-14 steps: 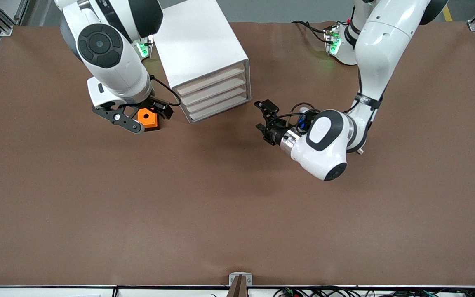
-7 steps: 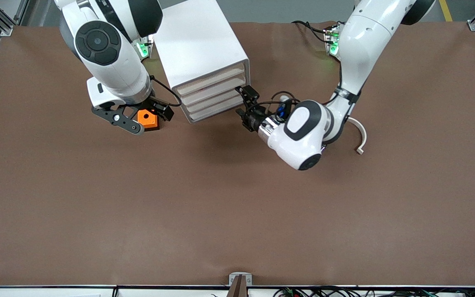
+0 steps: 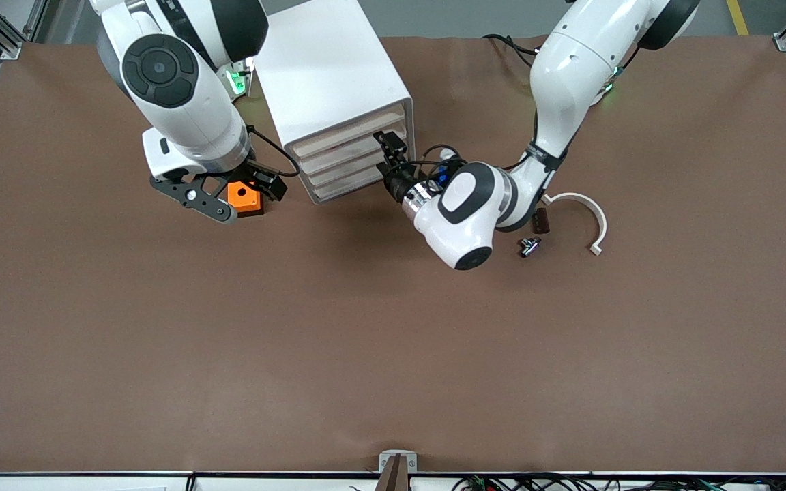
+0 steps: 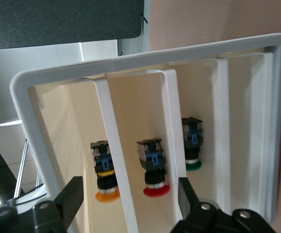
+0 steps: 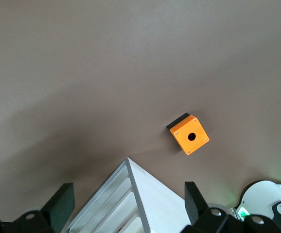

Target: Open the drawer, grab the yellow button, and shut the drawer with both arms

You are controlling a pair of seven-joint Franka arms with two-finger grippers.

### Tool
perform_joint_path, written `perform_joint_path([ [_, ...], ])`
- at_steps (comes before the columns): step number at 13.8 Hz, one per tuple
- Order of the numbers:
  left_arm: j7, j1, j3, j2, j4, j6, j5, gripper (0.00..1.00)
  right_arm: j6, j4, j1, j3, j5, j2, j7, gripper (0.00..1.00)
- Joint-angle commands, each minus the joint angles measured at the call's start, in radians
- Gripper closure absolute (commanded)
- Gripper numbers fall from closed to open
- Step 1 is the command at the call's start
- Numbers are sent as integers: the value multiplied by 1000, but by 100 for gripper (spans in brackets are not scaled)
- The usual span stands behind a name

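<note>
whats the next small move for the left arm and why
Probably ease the left gripper onto a drawer front of the drawer unit and grip it: its fingers are open right at the fronts, and all drawers look shut. The right gripper waits open above the orange box.

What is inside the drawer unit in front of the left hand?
Through the drawer unit fronts, three push buttons show, one per drawer: orange-capped, red-capped, green-capped. The fourth drawer looks empty.
</note>
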Motion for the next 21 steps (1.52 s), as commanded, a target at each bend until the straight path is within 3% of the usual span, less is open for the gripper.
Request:
perform_joint_path([
  [1, -36, -32, 8, 9, 17, -9, -20, 17, -8, 17, 11, -4, 10, 1, 17, 0],
  [2, -37, -38, 8, 9, 17, -9, -19, 18, -8, 17, 18, -4, 33, 1, 44, 0],
  [5, -36, -46, 6, 26, 17, -9, -25, 39, 23, 14, 66, -4, 62, 9, 159, 0],
  [7, -37, -58, 6, 25, 17, -9, -22, 39, 45, 16, 66, -4, 65, 13, 193, 0],
  [10, -79, -75, 6, 23, 17, -9, -17, 51, 46, 17, 49, -5, 65, 12, 240, 0],
  [12, -83, -74, 6, 23, 17, -9, -16, 67, 48, 22, 28, -10, 59, 12, 241, 0],
  [15, -82, -71, 9, 20, 19, -9, -16, 100, 48, 52, 5, -10, 65, 12, 222, 0],
  [21, -82, 16, 17, 14, 32, -9, -17, 100, 77, 42, 23, -7, 67, 15, 237, 0],
])
